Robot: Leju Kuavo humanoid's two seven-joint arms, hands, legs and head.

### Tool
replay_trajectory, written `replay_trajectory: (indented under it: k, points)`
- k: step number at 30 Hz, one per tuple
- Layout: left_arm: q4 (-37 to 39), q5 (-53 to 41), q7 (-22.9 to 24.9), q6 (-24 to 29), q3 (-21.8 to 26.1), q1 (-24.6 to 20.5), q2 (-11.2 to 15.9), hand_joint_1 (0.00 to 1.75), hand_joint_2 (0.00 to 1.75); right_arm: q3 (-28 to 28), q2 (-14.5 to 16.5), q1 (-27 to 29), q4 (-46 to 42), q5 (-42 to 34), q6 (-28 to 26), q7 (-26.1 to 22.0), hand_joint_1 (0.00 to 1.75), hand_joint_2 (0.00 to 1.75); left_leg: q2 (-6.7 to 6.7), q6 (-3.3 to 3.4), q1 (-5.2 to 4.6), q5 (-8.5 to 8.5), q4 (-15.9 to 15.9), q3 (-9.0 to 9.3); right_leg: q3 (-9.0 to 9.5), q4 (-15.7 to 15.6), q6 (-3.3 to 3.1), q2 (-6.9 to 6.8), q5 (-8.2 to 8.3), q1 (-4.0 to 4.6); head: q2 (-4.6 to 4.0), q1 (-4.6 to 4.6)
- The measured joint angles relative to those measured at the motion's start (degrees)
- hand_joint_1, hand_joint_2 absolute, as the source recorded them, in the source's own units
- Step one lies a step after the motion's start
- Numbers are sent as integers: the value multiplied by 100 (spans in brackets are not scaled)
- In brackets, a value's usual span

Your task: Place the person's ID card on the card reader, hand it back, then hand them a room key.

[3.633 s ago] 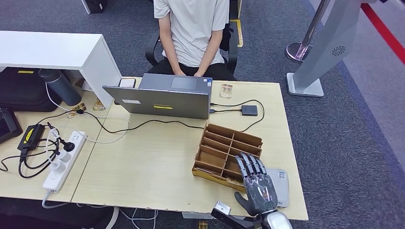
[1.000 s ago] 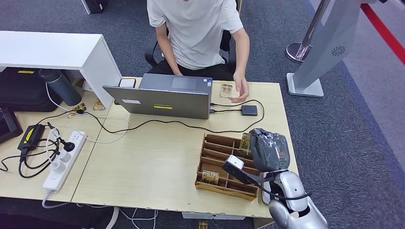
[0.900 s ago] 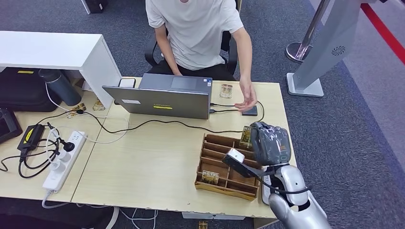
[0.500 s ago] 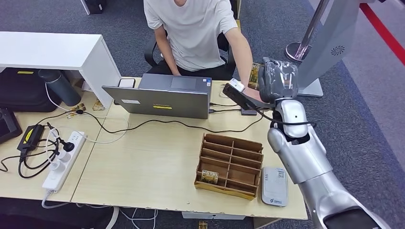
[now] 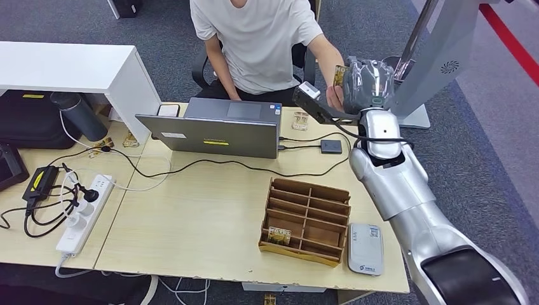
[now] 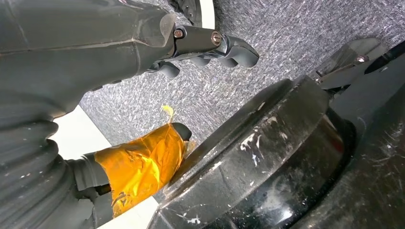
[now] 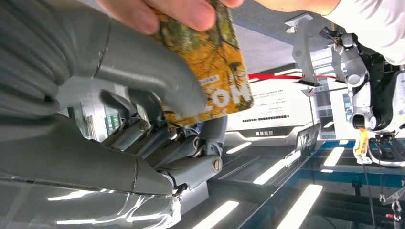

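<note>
Right hand is raised above the bench, fingers pinching the yellow patterned card; person's hand grips the same card. Left hand holds nothing, fingers open.

Bare tabletop is lying open between the laptop at 12 o'clock and the wooden divider tray at 3 o'clock. A black cable is crossing that stretch. The card reader is sitting just beside the tray's right side. A power strip with plugs is occupying the 9 o'clock edge.
</note>
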Motion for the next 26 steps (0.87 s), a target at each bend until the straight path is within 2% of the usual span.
replay_trajectory:
  k: [8, 26]
  points:
    - [-4, -21, -79, 146, -36, 3, -19, 0, 175, 56, 13, 0, 241, 162, -80, 19, 0, 175, 2, 0, 0, 0, 0, 1, -2, -1, 0, 2, 0, 0, 0, 1]
    - [-4, 3, -19, 121, -36, 1, -15, 0, 175, 58, -103, 59, 473, 352, -169, 48, 0, 175, 2, 0, 0, 0, 1, 2, -5, -1, 0, 2, 0, 0, 0, -1]
